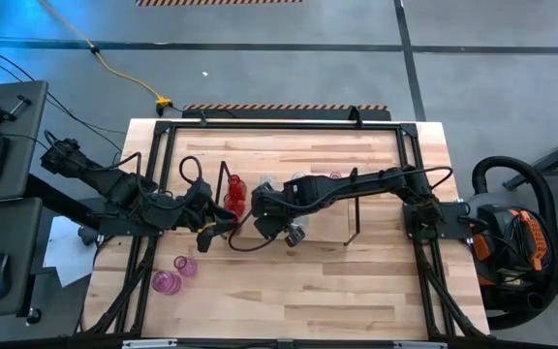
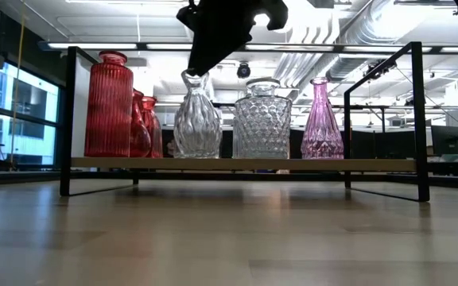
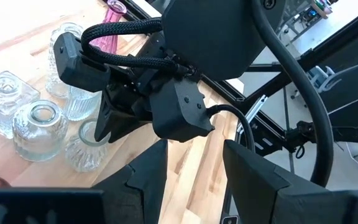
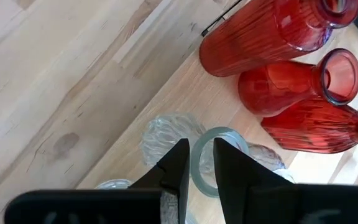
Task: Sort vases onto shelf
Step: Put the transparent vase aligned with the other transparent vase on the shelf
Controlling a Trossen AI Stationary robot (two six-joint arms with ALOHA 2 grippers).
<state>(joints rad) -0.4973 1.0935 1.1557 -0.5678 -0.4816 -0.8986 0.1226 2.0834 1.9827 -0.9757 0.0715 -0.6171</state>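
right hand (image 4: 197, 163) pinching clear vase (image 2: 196, 119) rim on shelf (image 2: 245, 164) | left hand (image 3: 194, 163) spread | no readable writing

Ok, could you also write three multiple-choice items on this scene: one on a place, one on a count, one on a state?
1. Where is the right gripper?
A. At the rim of a clear vase on the shelf
B. Over the table's bare corner
C. Beside the keyboard

2. How many red vases stand on the shelf?
A. One
B. Three
C. Five

3. How is the left gripper?
A. Shut on a red vase
B. Shut on a pink vase
C. Open, holding nothing

Key: 1 A, the right gripper pinches the clear vase rim on the shelf; 2 B, three red vases stand together; 3 C, the left gripper has its fingers apart with nothing between.
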